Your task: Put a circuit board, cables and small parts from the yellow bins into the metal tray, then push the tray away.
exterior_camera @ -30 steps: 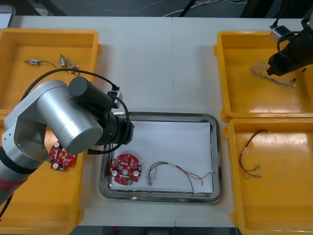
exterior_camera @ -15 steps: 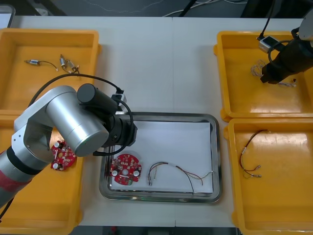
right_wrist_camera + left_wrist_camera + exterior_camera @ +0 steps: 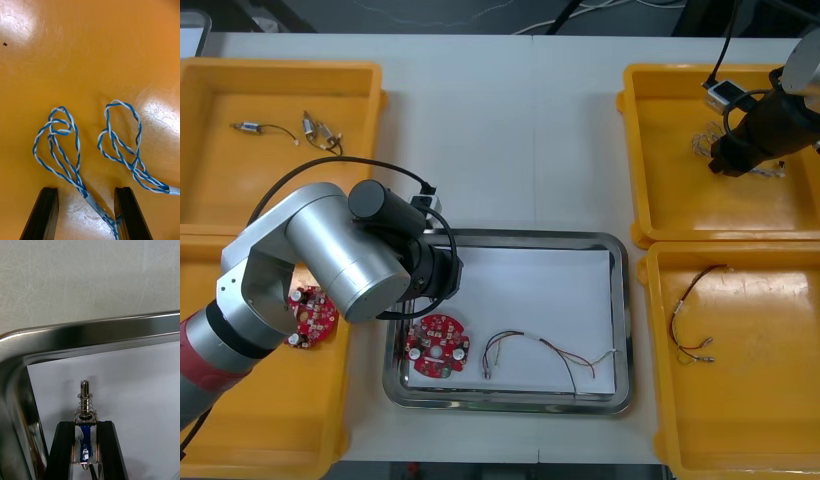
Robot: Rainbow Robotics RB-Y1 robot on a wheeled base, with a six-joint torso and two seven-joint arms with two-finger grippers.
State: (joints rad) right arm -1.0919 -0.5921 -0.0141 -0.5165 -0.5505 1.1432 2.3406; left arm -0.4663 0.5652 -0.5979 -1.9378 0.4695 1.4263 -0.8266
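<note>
Left gripper [image 3: 85, 426]: fingers clamped on a small metal part [image 3: 85, 399], a shiny cylinder with a blue body, a spring and a pin sticking out past the fingertips. It was held above the white liner, just inside the far left corner of the shiny rectangular metal tray [image 3: 97, 329]. In the front view the silver left arm [image 3: 340, 255] had swung a little further over the tray's left rim [image 3: 621, 300] than one second before.

Right gripper [image 3: 87, 189]: fingers spread apart, low over the floor of the far right yellow bin [image 3: 642, 130]. They straddled the taped stem of a twisted blue and white cable [image 3: 60, 150], not yet pinched. A second looped cable of the same kind [image 3: 122, 146] lay beside the right finger. In the front view the right gripper [image 3: 728, 160] had shifted left across the bin since one second before and now covered most of the cable bundle.

Tray contents unchanged: round red circuit board [image 3: 437, 347] at near left, thin red and white cable [image 3: 545, 352] beside it.
</note>
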